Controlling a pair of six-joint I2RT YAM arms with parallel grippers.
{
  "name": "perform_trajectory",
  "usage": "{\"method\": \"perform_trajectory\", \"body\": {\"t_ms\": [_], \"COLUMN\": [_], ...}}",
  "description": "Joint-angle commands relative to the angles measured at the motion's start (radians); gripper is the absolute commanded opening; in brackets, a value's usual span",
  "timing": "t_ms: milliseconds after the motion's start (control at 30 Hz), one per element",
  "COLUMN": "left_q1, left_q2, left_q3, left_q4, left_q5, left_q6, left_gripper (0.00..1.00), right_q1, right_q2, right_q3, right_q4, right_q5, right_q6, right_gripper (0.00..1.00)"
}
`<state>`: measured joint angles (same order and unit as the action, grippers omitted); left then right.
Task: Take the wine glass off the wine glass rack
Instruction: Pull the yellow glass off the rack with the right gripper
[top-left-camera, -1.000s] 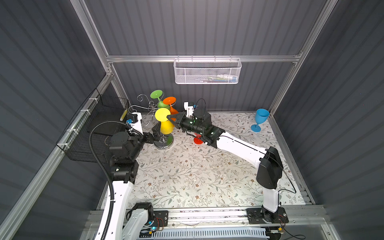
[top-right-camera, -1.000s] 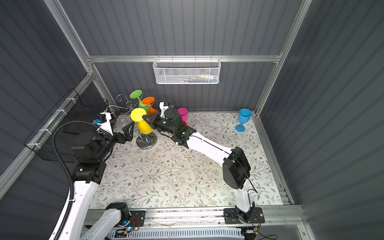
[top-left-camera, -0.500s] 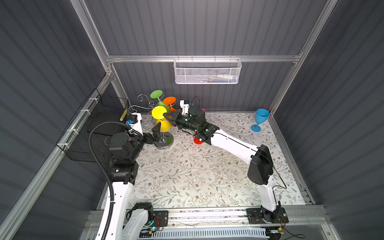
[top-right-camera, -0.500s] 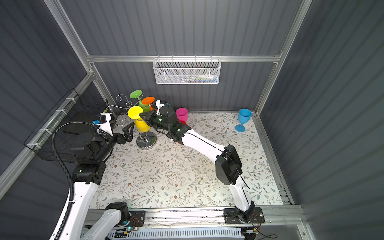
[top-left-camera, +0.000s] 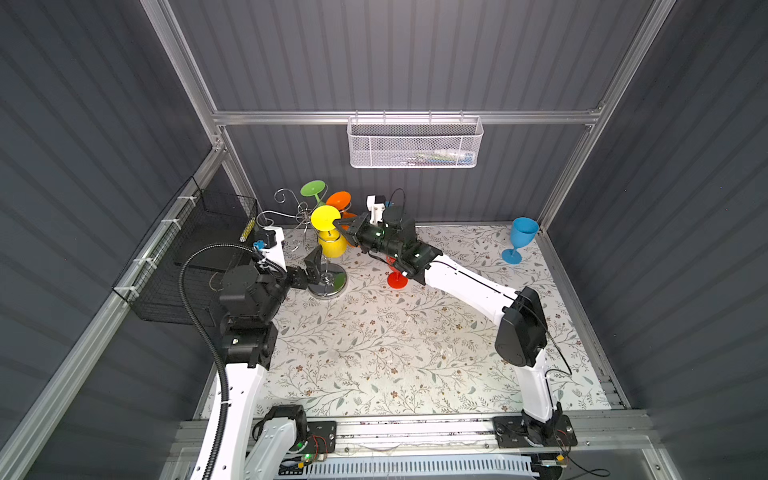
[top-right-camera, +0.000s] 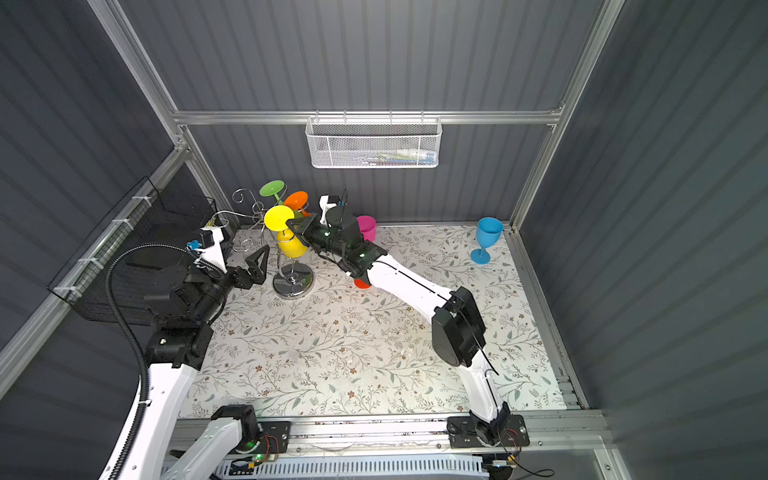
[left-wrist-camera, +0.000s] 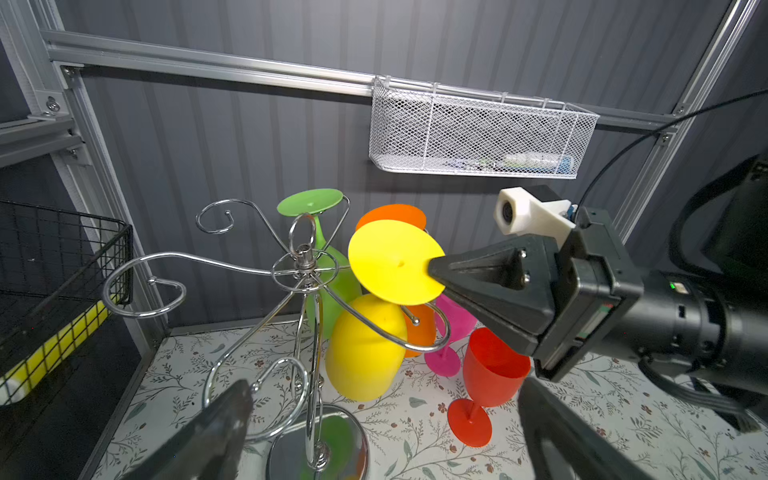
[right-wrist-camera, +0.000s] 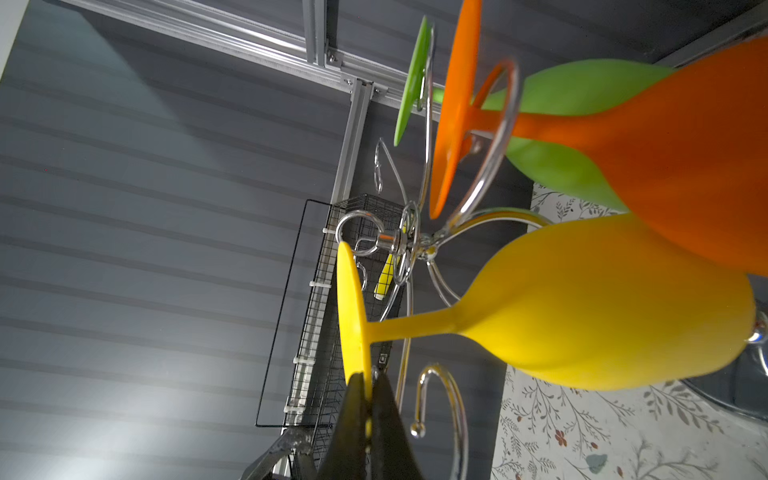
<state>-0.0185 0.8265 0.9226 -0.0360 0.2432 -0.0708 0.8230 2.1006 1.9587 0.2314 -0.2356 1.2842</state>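
The chrome wine glass rack (top-left-camera: 328, 286) (top-right-camera: 293, 283) (left-wrist-camera: 304, 266) (right-wrist-camera: 409, 241) stands at the back left. A yellow wine glass (top-left-camera: 332, 246) (top-right-camera: 292, 246) (left-wrist-camera: 365, 349) (right-wrist-camera: 602, 307) hangs bowl-down and tilted among the rack's curled arms. My right gripper (top-left-camera: 338, 224) (top-right-camera: 291, 224) (left-wrist-camera: 434, 266) (right-wrist-camera: 368, 388) is shut on the rim of the glass's round foot. My left gripper (top-left-camera: 312, 268) (top-right-camera: 255, 270) (left-wrist-camera: 384, 386) stands open beside the rack's stem, touching nothing.
A green glass (top-left-camera: 312, 189) and an orange glass (top-left-camera: 338, 199) hang on the rack's far side. Red (top-left-camera: 397, 279), pink (top-right-camera: 366, 227) and blue (top-left-camera: 519, 239) glasses stand on the floral mat. A black wire basket (top-left-camera: 195, 249) is on the left wall, a white mesh basket (top-left-camera: 413, 143) on the back wall.
My right gripper, still shut on the yellow foot, has shifted slightly back, and the arm's elbow has swung left. The glass has moved back a little. The left arm is still.
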Motion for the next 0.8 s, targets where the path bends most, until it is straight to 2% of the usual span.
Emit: {"method": "perform_trajectory", "body": {"t_ms": [0,767], "left_q1": [0.005,0.002], "left_q2": [-0.012,0.004], "left_q3": [-0.006,-0.007], "left_q4": [0.014,0.009], "left_q5": [0.004,0.005], "left_q6": [-0.001,-0.006], "left_gripper": [0.99,1.0], "right_q1": [-0.01,-0.047], "right_q2": [-0.05,-0.215], "right_q3": [-0.027,-0.275], "right_q4": [0.06,0.167], "right_q5": [0.004,0.001], "right_q6": [0.012,0.026], "right_gripper": [0.0,0.0]}}
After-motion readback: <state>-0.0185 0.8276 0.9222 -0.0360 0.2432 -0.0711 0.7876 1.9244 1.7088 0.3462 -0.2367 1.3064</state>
